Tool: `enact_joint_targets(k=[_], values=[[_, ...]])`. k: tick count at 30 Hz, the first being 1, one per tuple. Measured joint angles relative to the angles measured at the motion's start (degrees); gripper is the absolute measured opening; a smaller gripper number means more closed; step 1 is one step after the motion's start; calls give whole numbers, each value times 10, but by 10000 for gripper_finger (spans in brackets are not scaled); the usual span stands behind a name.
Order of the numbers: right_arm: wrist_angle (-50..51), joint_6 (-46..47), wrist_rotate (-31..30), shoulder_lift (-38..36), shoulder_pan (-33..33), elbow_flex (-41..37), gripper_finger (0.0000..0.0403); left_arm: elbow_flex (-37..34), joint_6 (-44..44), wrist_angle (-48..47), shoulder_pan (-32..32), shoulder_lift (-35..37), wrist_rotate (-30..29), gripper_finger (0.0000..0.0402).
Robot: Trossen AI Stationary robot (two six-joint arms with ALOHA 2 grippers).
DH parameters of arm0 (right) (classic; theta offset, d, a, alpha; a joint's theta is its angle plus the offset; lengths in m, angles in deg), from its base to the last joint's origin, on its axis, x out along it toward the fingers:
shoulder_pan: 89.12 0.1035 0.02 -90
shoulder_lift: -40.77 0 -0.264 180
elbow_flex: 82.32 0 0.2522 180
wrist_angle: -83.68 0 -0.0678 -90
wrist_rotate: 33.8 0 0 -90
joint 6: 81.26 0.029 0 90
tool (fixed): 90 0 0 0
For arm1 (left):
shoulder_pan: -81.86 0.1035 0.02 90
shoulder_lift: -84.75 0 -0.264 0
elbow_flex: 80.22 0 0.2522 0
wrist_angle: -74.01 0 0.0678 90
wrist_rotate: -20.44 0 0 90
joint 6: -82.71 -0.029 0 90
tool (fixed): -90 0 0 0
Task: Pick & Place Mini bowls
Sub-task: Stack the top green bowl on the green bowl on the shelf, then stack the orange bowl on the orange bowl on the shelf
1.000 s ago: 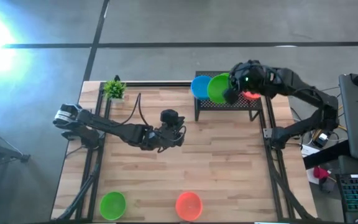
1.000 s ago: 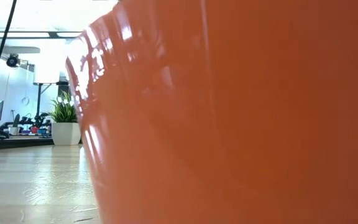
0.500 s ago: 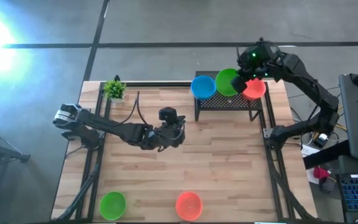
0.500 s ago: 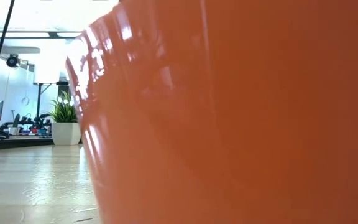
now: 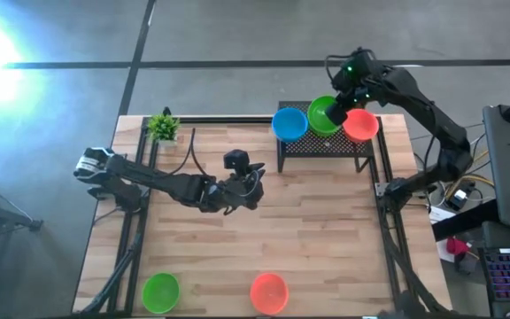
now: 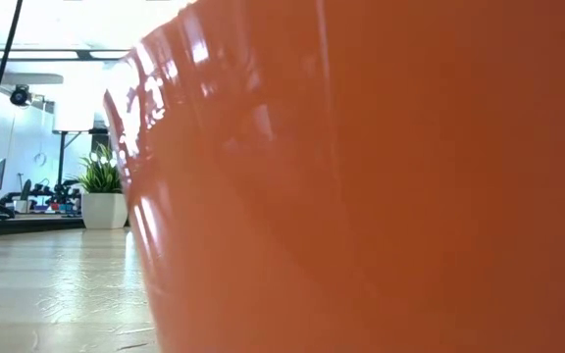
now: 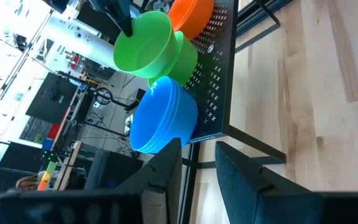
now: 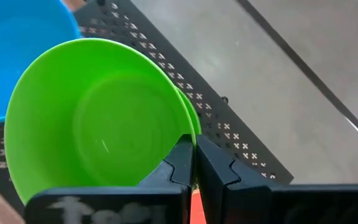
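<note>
Glossy plastic bowls (image 5: 325, 117) — perforated matt metal rack (image 5: 326, 148) (wooden table (image 5: 317, 230)).

you have three bowl stacks (image 5: 325, 121) side by side on the perforated rack (image 5: 326, 148) at the table's (image 5: 326, 230) far right. the plant (image 5: 162, 128) sits far left. two single bowls (image 5: 214, 291) rest apart along the near edge.

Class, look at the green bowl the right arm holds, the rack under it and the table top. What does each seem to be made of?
Green bowl: probably plastic, smooth and glossy, with soft highlights.
Rack: seemingly black-painted metal, a thin sheet with punched holes.
Table: wood or wood-look laminate, matte, showing planks and grain.
</note>
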Motion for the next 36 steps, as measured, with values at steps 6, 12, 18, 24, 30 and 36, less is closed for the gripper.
enact_joint_targets(k=[6,12,18,24,30,36], values=[[2,-10,0,14,-6,0,8,0,-5,0,0,0,0,98],[2,-8,0,27,-5,0,8,0,-10,0,0,0,0,98],[2,-25,-5,38,-5,0,9,0,-11,0,0,0,0,98],[2,-25,-5,39,-5,0,36,0,-15,0,0,0,0,98],[4,-17,-5,33,-5,0,85,0,-15,0,0,0,0,98],[28,-9,-5,21,-5,4,110,0,-15,0,0,0,0,98]])
